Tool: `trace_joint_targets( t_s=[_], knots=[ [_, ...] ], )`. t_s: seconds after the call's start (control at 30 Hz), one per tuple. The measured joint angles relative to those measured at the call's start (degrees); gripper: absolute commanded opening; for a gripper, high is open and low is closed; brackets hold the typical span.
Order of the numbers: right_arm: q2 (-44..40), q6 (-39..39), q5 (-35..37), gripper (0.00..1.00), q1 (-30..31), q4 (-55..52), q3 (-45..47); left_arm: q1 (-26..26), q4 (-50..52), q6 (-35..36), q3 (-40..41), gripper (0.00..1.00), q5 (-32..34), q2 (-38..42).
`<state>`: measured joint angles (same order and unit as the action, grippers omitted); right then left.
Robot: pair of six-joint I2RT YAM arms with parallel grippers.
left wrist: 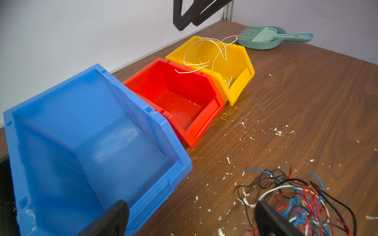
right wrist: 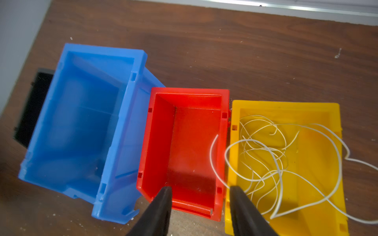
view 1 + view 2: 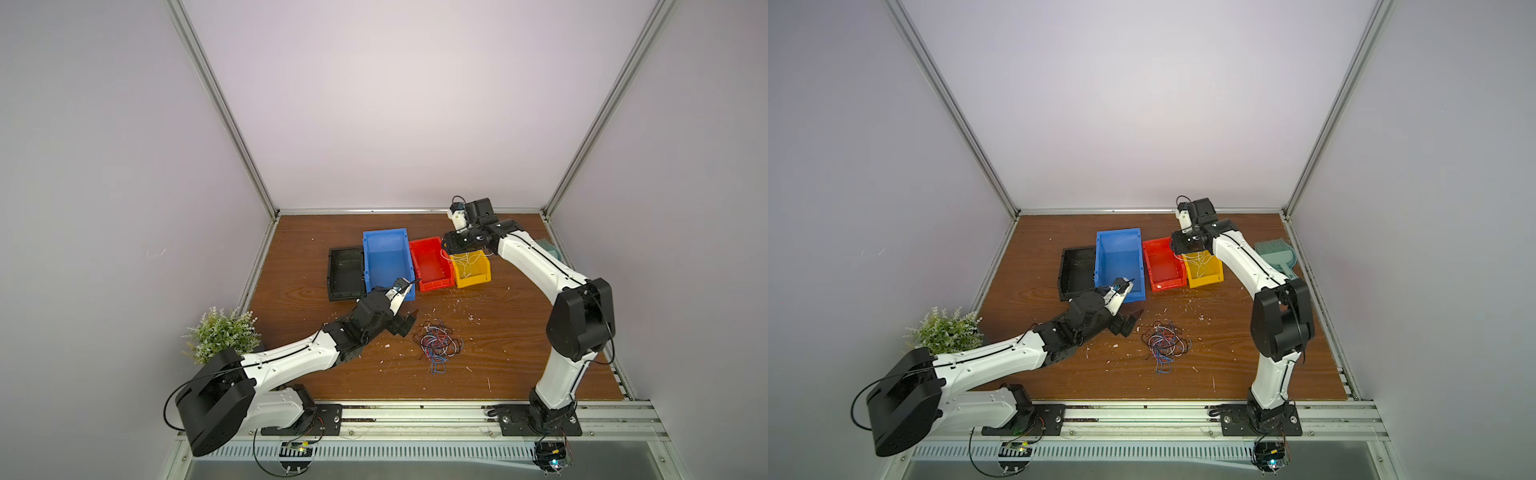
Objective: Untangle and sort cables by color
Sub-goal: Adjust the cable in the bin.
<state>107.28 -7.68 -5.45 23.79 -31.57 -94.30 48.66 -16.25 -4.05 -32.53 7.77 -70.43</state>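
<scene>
the tangle of blue, red, black and white cables (image 3: 438, 345) lies on the table (image 3: 519, 353), with no single heading, stretched slightly 12 to 6 o'clock. white cables (image 2: 280, 173) coil in the yellow bin (image 2: 286, 104) at its 1 o'clock, one loop spilling toward 9. left gripper (image 1: 189, 204), jaws wide and empty, sits at the tangle's 10 o'clock. right gripper (image 2: 200, 187), jaws apart and empty, hangs above that bin's 9 o'clock rim.

- left arm (image 3: 291, 357) stretched low, forward; left gripper (image 1: 192, 214) jaws spread wide, empty
- right arm (image 3: 536, 262) reaching far; right gripper (image 2: 200, 190) pointing down, jaws parted, empty
</scene>
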Motion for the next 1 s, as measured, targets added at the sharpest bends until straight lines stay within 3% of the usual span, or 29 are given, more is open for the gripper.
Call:
trace_joint_targets(
  t_s=[0.27,0.63,0.83,1.0],
  knots=[
    [9.5,2.3,8.6,0.62,2.4,-5.0,-6.5,0.0,0.2,0.3,0.0,1.0,0.4,0.0],
    [11.7,3.5,14.4,0.6,2.5,-8.1,-7.6,0.0,0.2,0.8,0.0,1.0,0.5,0.0],
    [12.4,4.3,16.2,0.46,2.5,-8.8,-9.2,0.0,0.2,0.8,0.0,1.0,0.5,0.0],
    [12.4,4.7,16.8,0.41,2.5,-9.0,-9.2,0.0,0.2,0.8,0.0,0.99,0.5,0.0]
  ],
)
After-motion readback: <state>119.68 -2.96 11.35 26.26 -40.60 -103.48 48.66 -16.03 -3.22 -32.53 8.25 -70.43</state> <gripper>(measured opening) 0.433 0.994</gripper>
